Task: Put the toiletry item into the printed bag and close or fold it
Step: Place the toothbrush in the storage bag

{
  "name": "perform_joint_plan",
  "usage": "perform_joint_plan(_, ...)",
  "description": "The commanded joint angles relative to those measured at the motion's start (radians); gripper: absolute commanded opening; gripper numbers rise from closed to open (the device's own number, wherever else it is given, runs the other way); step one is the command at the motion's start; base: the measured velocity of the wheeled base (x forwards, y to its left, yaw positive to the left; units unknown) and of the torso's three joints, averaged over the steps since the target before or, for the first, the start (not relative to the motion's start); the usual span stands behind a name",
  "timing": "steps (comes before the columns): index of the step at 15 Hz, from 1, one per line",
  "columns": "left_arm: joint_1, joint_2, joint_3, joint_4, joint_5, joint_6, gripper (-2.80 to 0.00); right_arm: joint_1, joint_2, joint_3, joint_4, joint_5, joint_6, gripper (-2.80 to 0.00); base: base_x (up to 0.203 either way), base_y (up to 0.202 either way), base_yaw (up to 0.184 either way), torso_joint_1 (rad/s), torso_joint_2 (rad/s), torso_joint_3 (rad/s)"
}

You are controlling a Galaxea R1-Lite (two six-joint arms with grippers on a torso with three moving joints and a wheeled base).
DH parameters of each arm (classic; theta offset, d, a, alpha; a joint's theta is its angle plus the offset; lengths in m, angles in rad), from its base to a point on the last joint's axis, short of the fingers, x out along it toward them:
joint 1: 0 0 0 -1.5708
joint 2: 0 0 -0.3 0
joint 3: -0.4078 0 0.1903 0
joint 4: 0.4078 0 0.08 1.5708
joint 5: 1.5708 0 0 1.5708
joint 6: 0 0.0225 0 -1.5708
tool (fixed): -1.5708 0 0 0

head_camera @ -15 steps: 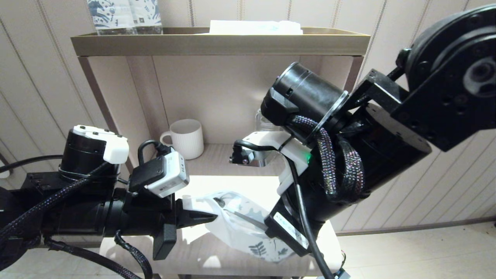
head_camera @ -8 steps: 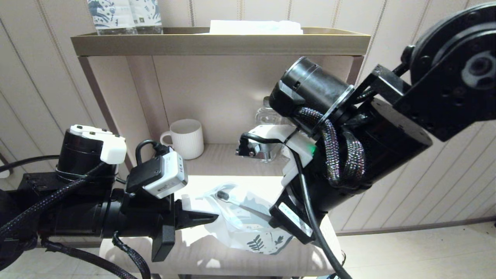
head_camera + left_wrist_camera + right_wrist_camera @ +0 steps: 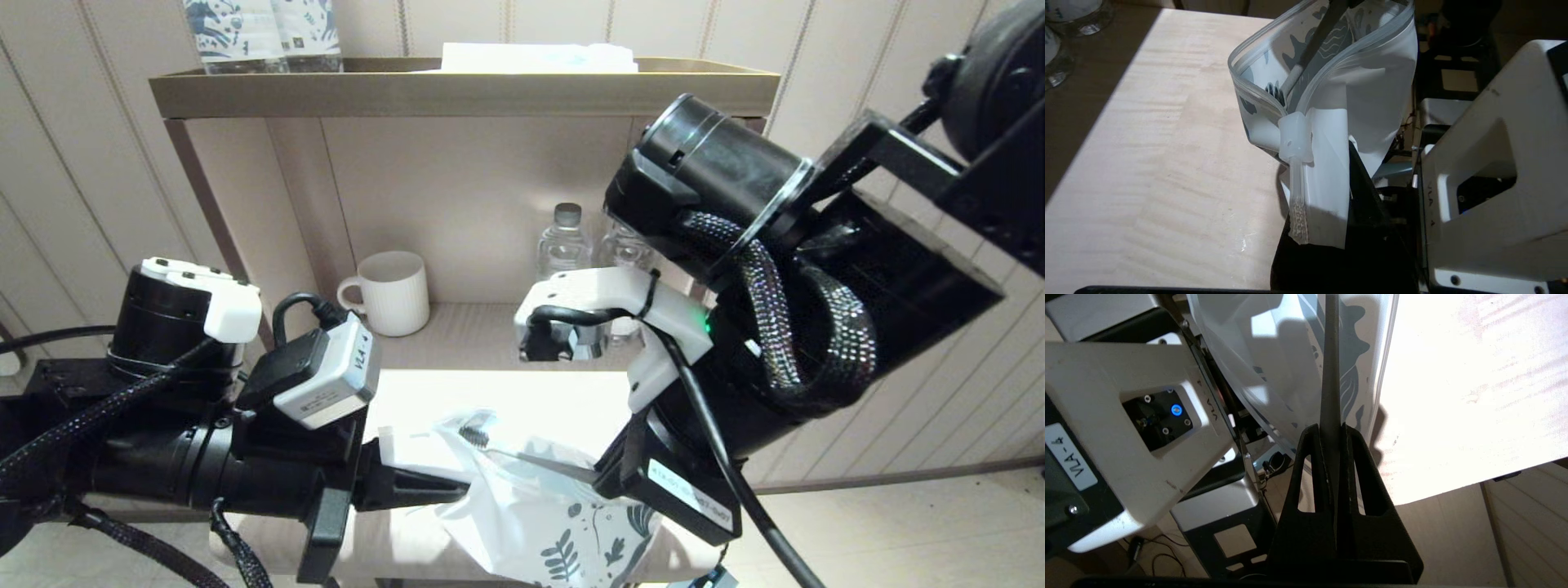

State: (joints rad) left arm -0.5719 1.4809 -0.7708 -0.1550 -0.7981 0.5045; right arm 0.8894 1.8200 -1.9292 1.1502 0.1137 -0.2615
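the left gripper (image 3: 445,490) is pinching one side of the printed bag (image 3: 535,514) near its zip strip, fingers pressed together on the plastic, and is holding the bag up above the bench (image 3: 522,392) with its mouth gaping open. the white zip slider (image 3: 1295,136) is sitting at the end of the strip nearest that gripper. the right gripper (image 3: 1333,435) is coming in from the opposite side of the bag, its two black fingers (image 3: 1310,457) clamped on the handle of the toiletry item (image 3: 1330,375), a slim grey toothbrush. the brush is lying at a slant across the bag's opening, with its dark bristled head (image 3: 1274,93) just inside the mouth, close to the zip strip (the handle end is staying in the gripper outside the bag). the leaf prints are showing at the bag's lower end, which is hanging past the near edge of the bench. behind the bag, on the shelf, a white mug (image 3: 393,291) and clear bottles (image 3: 563,241) are standing.
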Motion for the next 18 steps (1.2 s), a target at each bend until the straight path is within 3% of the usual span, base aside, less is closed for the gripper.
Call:
perform_joint_plan(1,0.000,-0.008,-0.005,0.015,-0.028,0.003,-2.80,-0.006,-0.019,0.003,0.008,0.022,-0.032,-2.80,0.000,0.000,0.000,0.000,0.00,0.000)
perform_joint_plan(3,-0.002,-0.007,-0.007,0.020,-0.046,0.002,-2.80,-0.010,-0.038,0.006,0.008,0.078,-0.088,-2.80,0.000,0.000,0.000,0.000,0.00,0.000)
perform_joint_plan(8,-0.002,-0.008,-0.004,0.020,-0.095,-0.001,-2.80,-0.009,-0.064,0.053,-0.007,0.143,-0.134,-2.80,0.000,0.000,0.000,0.000,0.00,0.000)
perform_joint_plan(10,-0.002,-0.013,-0.002,0.020,-0.122,-0.004,-2.80,-0.009,-0.064,0.053,-0.008,0.156,-0.147,-2.80,0.000,0.000,0.000,0.000,0.00,0.000)
perform_joint_plan(18,-0.005,-0.010,-0.002,0.020,-0.128,-0.006,-2.80,0.002,-0.053,0.041,-0.054,0.232,-0.153,-2.80,0.000,0.000,0.000,0.000,0.00,0.000)
